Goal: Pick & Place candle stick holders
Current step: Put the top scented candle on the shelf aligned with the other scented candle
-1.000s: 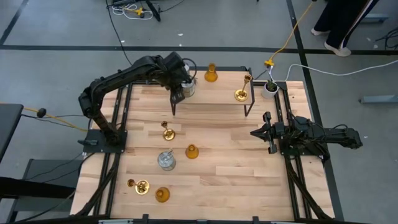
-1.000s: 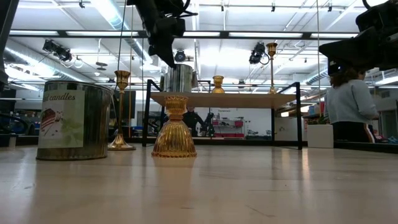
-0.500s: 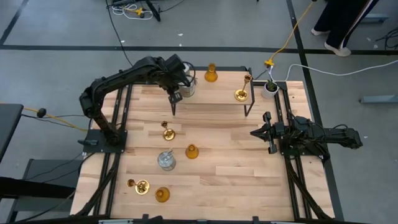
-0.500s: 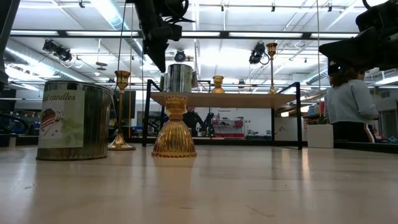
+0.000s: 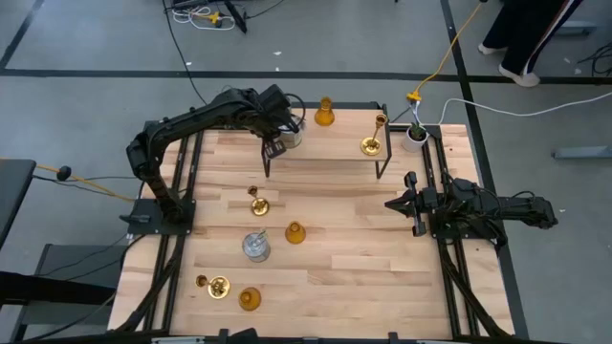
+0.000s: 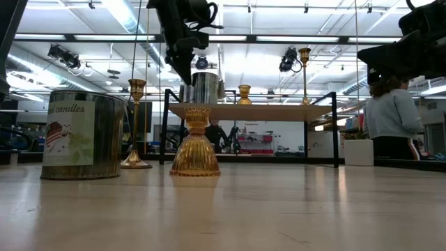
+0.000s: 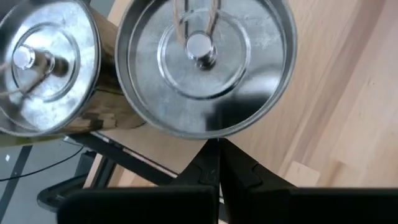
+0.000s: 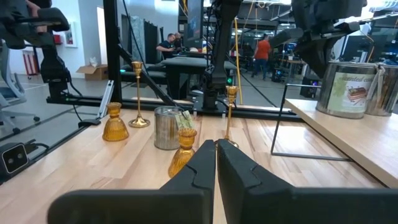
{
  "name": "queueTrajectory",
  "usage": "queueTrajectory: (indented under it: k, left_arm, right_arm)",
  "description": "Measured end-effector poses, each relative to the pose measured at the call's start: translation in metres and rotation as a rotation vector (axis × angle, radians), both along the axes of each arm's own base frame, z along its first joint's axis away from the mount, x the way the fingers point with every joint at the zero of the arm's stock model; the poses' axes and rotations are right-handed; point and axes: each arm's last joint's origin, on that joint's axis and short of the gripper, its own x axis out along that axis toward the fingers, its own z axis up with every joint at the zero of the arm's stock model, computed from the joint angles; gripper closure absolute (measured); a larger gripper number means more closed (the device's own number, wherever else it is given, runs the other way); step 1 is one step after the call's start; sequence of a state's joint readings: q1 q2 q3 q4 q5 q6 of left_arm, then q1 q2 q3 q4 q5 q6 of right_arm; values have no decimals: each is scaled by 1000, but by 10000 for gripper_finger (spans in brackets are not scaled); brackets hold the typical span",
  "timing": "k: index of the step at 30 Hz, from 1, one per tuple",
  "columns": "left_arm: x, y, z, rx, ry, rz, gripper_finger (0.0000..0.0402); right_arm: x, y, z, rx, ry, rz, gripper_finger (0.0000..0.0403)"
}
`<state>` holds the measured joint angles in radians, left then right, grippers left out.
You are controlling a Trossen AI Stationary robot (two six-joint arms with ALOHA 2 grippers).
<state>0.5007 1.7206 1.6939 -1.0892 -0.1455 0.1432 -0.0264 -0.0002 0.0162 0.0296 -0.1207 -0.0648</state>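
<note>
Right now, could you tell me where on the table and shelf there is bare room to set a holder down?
The table's right half, between the amber holder and the right gripper, is bare. The raised shelf is bare at the front edge of its middle; its left end is crowded by silver tins under the left gripper.

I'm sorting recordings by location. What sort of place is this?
Probably a robotics lab or workshop: exposed ceiling lights, black equipment frames beyond the pale wooden table, and yellow cables on grey floor.
</note>
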Motion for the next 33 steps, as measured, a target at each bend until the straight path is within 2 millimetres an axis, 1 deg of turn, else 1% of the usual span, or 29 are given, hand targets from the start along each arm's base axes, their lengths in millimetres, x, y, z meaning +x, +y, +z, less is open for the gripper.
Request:
queueTrajectory:
  k: [4,13,23,26,33]
  left_arm:
    - [1,1,1,8,-14,0,398]
    - [8,3,5,18,-104,-17,395]
    - [11,4,6,34,-139,-7,395]
    - [11,0,6,13,-133,-2,398]
    - [18,-13,5,-57,-164,-74,396]
  right_arm:
    - [0,0,0,0,0,0,381]
    - [0,0,0,0,0,0,381]
    - [0,0,0,0,0,0,381]
    - [0,0,0,0,0,0,381]
    - [0,0,0,0,0,0,381]
